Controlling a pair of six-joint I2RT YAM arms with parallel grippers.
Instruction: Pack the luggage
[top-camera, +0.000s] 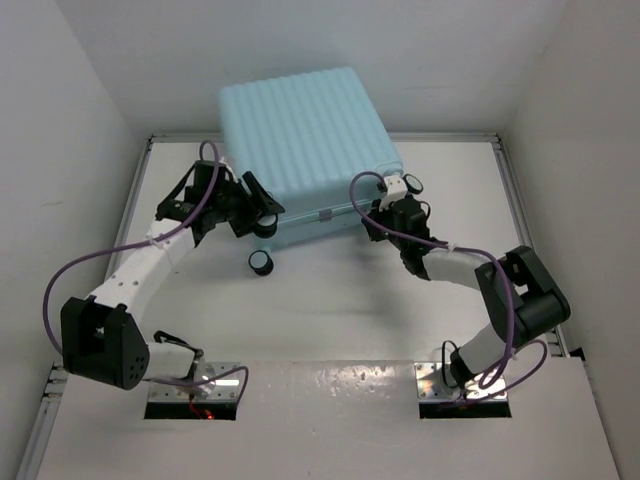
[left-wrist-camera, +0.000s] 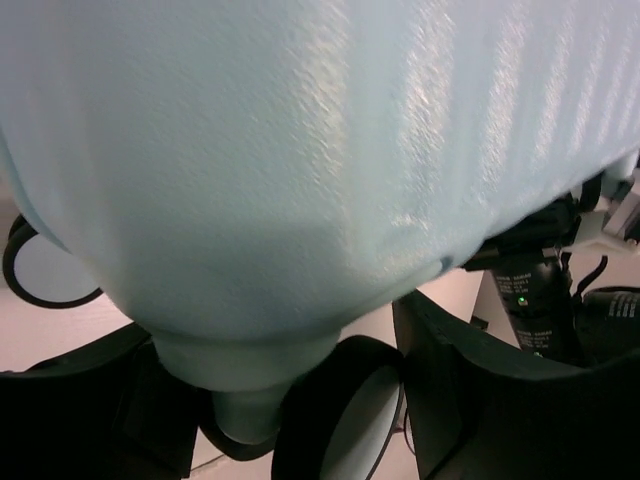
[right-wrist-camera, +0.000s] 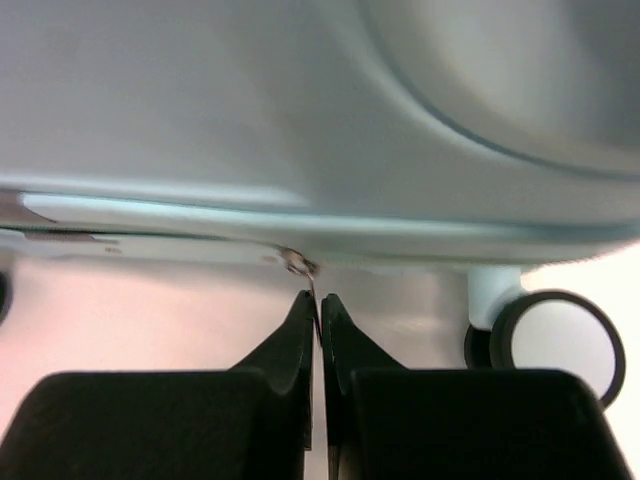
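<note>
Luggage (top-camera: 310, 130) meets 2 tools: left tool (top-camera: 260, 206) wide around 1 wheel (left-wrist-camera: 345, 425), right tool (right-wrist-camera: 318, 318) pinching 1 zipper pull (right-wrist-camera: 300, 267).

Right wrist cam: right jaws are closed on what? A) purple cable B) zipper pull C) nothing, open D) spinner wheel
B: the right gripper is shut on the thin metal zipper pull at the suitcase seam; the spinner wheel stands off to the side.
</note>
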